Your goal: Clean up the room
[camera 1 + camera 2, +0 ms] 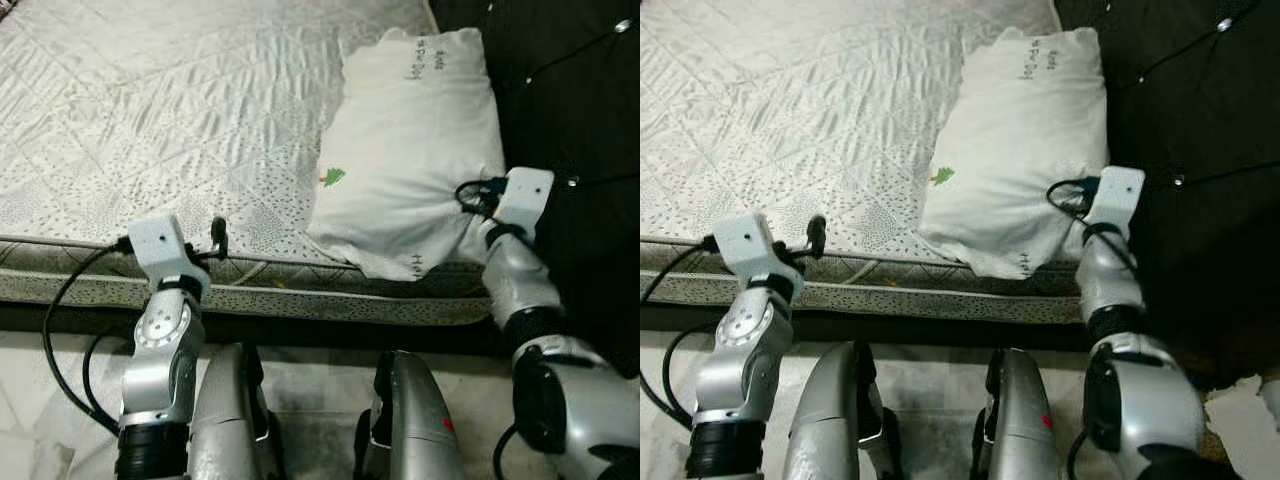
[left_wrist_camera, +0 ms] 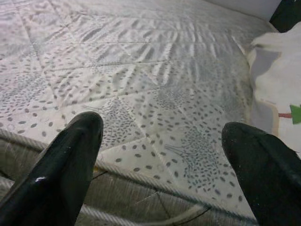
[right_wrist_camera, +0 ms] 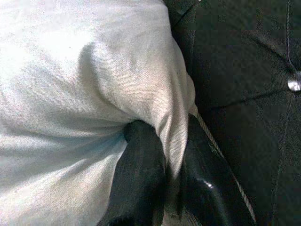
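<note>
One white pillow (image 1: 415,150) lies at the right end of the bed (image 1: 180,110), its long side running along the bed's right edge and its near corner hanging slightly over the near edge; a small green mark and some dark printed text show on its case. The right end effector (image 3: 171,162) has its two black fingers closed tight on a fold of the pillow's cloth at the near right corner (the fabric bunches up and is pinched between them), with the silver right arm reaching up from below. Just beside that grip, past the bed's right edge, stands a dark tufted headboard (image 1: 570,90) with shiny buttons. The left end effector (image 2: 160,155) hangs over the near edge of the bed, well apart from the pillow, its fingers spread wide and holding nothing; the quilted, speckled mattress cover shows between them. Black cable (image 1: 65,300) loops from the left wrist down beside the left arm. Below the bed's near edge lies a pale marbled floor (image 1: 40,400).
</note>
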### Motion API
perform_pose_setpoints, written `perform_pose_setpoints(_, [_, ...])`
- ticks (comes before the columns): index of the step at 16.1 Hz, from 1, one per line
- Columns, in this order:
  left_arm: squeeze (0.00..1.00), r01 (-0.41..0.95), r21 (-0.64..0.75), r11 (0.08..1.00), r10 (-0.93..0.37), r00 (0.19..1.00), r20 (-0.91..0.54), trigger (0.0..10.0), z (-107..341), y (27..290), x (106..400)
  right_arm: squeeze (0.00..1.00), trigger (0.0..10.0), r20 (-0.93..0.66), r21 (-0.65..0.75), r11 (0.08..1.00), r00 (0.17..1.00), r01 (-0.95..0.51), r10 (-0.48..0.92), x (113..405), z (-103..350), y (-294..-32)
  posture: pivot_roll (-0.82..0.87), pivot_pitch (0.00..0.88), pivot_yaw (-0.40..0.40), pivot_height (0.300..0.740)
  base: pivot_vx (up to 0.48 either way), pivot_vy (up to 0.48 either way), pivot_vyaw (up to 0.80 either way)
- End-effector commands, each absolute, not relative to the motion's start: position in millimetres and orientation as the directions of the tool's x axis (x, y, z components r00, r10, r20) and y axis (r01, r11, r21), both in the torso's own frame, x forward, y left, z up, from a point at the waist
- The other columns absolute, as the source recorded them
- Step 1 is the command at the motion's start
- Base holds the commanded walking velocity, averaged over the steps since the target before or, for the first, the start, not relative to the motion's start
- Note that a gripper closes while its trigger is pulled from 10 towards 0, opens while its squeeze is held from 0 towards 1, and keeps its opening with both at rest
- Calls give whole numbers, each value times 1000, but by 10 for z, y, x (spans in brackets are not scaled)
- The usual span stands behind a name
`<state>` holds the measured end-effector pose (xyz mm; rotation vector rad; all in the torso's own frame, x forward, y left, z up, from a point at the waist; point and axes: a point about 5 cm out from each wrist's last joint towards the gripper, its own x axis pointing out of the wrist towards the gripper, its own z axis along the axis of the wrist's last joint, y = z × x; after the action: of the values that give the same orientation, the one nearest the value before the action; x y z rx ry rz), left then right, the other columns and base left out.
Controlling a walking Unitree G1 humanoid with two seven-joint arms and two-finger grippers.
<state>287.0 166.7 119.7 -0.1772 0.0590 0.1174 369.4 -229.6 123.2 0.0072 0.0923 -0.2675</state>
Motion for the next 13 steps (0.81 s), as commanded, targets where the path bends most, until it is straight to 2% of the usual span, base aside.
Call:
perform_pose_setpoints(1, [0,-115,-165,980,106,992,-64,10000,1201,1653,2861,0,0,-31,-7,954,954,300,-300,3702,1356,-2343,94,45,-59,568,0,0,0])
perform_pose_setpoints(6, [0,-108,-165,980,98,993,-66,10000,1199,1636,2876,0,0,-149,2,981,970,196,-194,3604,1058,-1965,85,47,-55,568,0,0,0])
perform_pose_setpoints(10, [0,-109,-163,981,100,993,-62,10000,1213,1650,2898,0,0,-190,-22,991,972,134,-136,3788,1228,-2001,93,48,-58,568,0,0,0])
perform_pose_setpoints(13, [0,-122,-158,980,113,992,-61,10000,1218,1687,2890,0,0,-172,-39,986,971,162,-166,3945,1567,-2193,102,49,-62,568,0,0,0])
